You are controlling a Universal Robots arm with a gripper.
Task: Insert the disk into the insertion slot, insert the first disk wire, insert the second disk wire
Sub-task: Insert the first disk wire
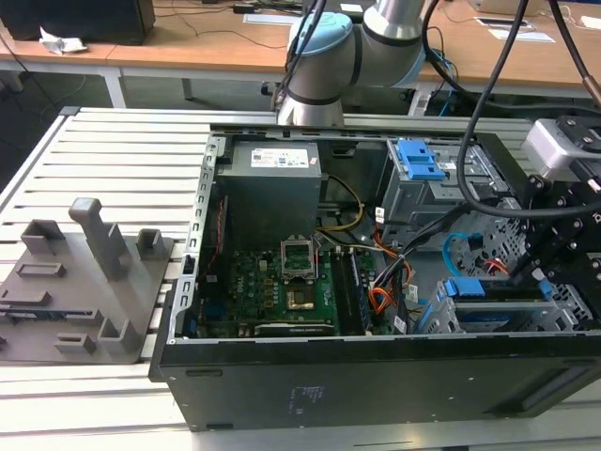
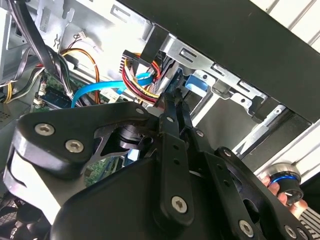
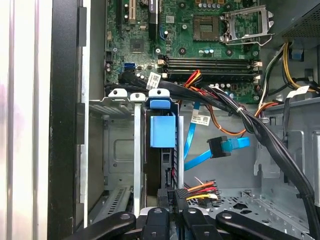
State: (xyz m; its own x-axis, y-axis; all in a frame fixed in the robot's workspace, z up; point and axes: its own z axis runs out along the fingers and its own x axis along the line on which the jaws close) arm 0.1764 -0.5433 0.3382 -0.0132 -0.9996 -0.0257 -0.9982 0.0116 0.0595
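Note:
The disk (image 3: pixel 161 167) stands edge-on in its blue carrier (image 3: pixel 162 131) inside the insertion slot (image 3: pixel 120 150), a low perforated metal cage (image 1: pixel 441 321) at the case's front corner on the exterior view's right. My gripper (image 3: pixel 173 196) hangs right over the disk's rear end. It is shut on the black connector (image 3: pixel 176 191) of a red, orange and yellow disk wire (image 3: pixel 202 188), and in the second wrist view its fingertips (image 2: pixel 176 100) are pinched together beside that wire bundle (image 2: pixel 141 75). A blue flat disk wire (image 3: pixel 222 147) lies loose beside the slot, its plug free.
A thick black cable bundle (image 3: pixel 260 135) crosses the bay near the gripper. The motherboard (image 1: pixel 272 291) and power supply (image 1: pixel 272 178) fill the case's other half. A taller cage with a blue latch (image 1: pixel 418 160) stands behind the slot. A grey fixture block (image 1: pixel 84 272) sits outside the case.

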